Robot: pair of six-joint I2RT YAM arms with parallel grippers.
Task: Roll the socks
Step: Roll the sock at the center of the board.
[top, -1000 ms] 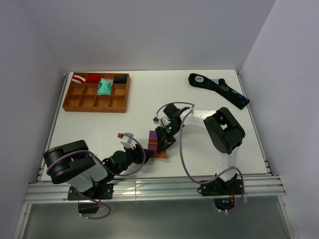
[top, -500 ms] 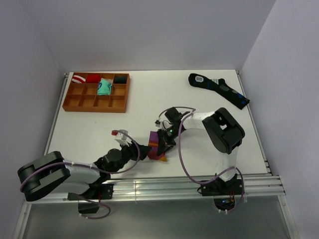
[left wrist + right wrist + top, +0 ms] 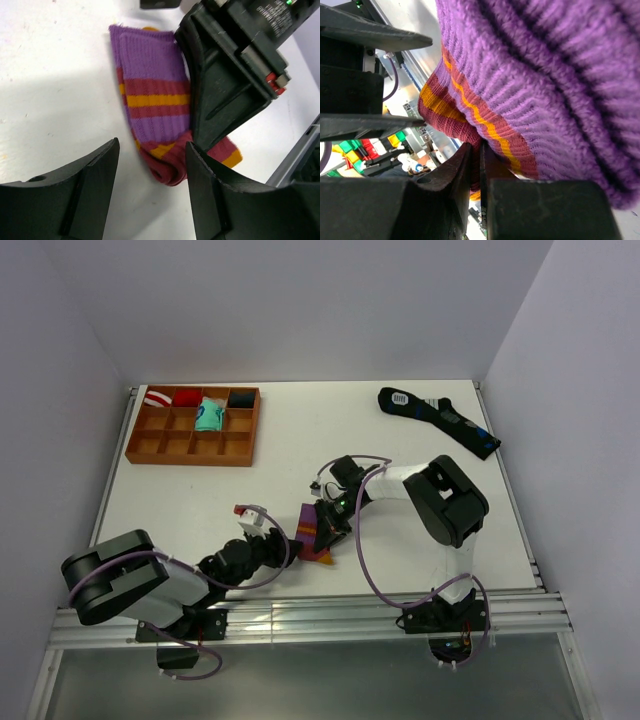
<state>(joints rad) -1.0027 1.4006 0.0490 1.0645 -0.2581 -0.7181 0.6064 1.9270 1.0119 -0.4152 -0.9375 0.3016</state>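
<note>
Rolling step: right gripper point(image 3: 478, 161) pinches the maroon sock point(image 3: 155, 100) at its fold. Left gripper point(image 3: 151, 170), spread just beside the sock, likely clamps next.

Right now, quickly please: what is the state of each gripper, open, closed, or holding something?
Left gripper: open, holding nothing.
Right gripper: closed, pinching the maroon sock.

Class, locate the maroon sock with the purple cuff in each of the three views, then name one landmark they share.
Top external: the sock is small, at low centre.
Left wrist: centre of the picture, purple cuff uppermost.
Right wrist: close up, filling the upper right.
Shared landmark: the right gripper, pinching the sock.
</note>
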